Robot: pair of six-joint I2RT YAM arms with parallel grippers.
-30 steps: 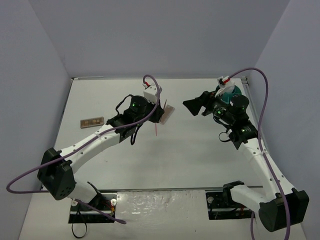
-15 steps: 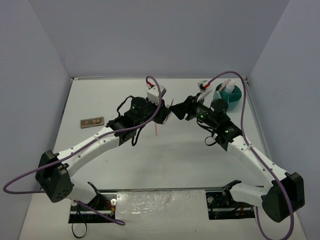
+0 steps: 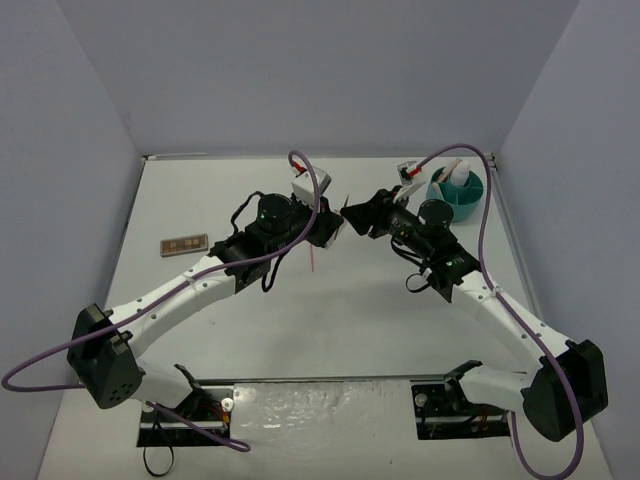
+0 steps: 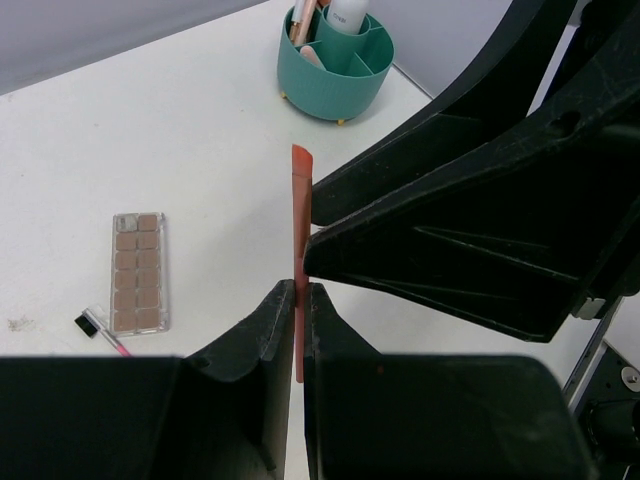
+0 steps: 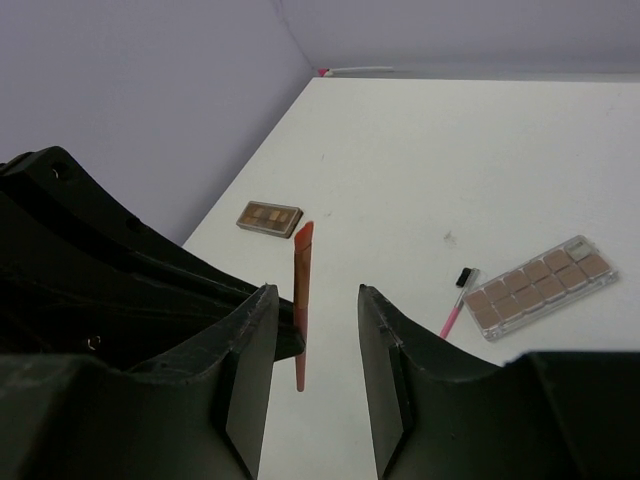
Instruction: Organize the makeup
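Holding: orange stick (image 4: 300, 215), upright, clamped in left hand (image 4: 300, 300); right hand (image 5: 318, 305) spread apart, flanking the stick, above white desk (image 4: 200, 130).

We see a thin stick (image 4: 298, 250) in flat orange-red, set against the matte black of the left gripper (image 4: 300, 300) and right gripper (image 5: 312, 310), on white arms (image 3: 190, 290) with purple cables (image 3: 460, 148). On the white table (image 3: 350, 300), one palette (image 4: 138, 272) is gridded in brown-pink squares, and a second palette (image 5: 269, 217) runs in darker tan-to-brown shades. A wand (image 5: 452, 312) is pink with a black tip, the tub (image 4: 335, 70) is teal around a white bottle (image 4: 348, 12), and the walls (image 3: 300, 70) are pale lilac-grey.
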